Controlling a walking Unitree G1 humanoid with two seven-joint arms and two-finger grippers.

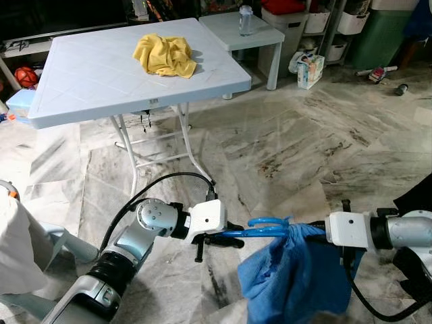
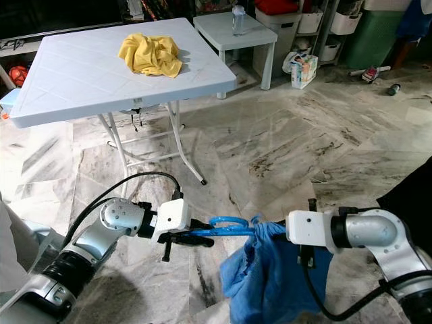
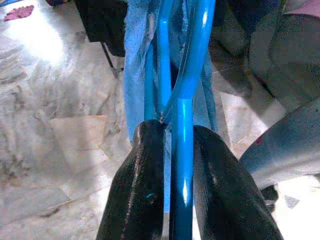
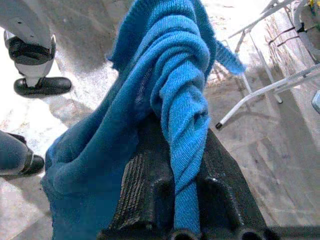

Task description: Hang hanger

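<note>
A blue plastic hanger [image 1: 266, 227] is held level low over the marble floor between my two arms. My left gripper [image 1: 228, 237] is shut on one end of it; in the left wrist view the black fingers [image 3: 137, 185] pinch the blue hanger bar [image 3: 182, 150]. A blue knitted cloth [image 1: 297, 277] hangs from the other end of the hanger. My right gripper [image 1: 316, 233] is shut on a twisted bunch of that cloth [image 4: 180, 100], with its pads [image 4: 145, 175] on either side of the bunch. The cloth hides the hanger's far end.
A white folding table [image 1: 88, 81] stands ahead with a crumpled yellow cloth [image 1: 165, 55] on it. Behind it is a small white table [image 1: 260, 37] bearing a bottle [image 1: 244, 20]. Storage bins and a carton [image 1: 310, 71] line the back right. Open marble floor [image 1: 304, 148] lies ahead.
</note>
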